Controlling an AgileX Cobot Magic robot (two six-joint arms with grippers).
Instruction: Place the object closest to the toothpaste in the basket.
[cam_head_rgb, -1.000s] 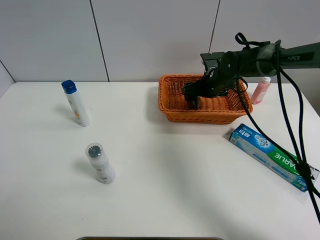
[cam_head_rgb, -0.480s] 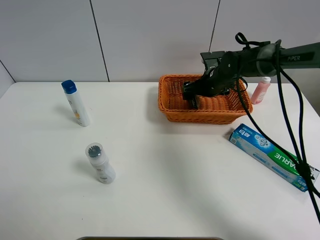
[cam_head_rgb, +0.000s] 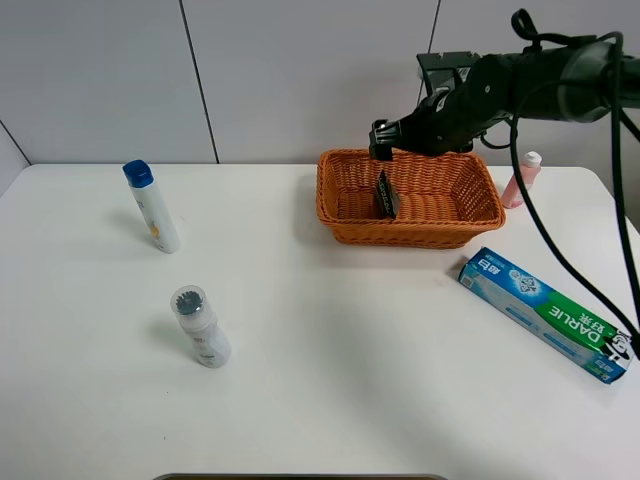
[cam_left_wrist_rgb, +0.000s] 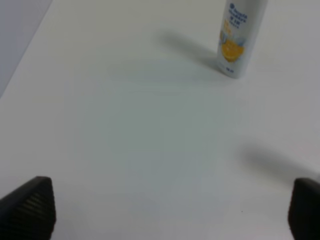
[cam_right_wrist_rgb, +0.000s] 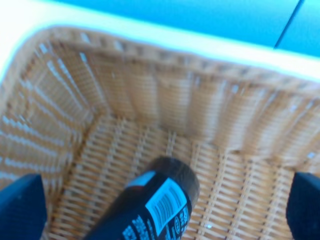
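The orange wicker basket stands at the back right of the table. A black bottle with a white label leans inside it, left of its middle. My right gripper is open and empty above the basket, clear of the bottle. The right wrist view looks down on the bottle's end on the basket floor, between the spread fingertips. The blue-green toothpaste box lies on the table, front right of the basket. My left gripper is open over bare table and out of the high view.
A pink bottle stands just right of the basket. A white bottle with a blue cap stands at the back left, also in the left wrist view. A white bottle with a grey cap stands at the front left.
My right gripper has risen out of the basket, leaving the black bottle leaning inside. The other things have not moved.
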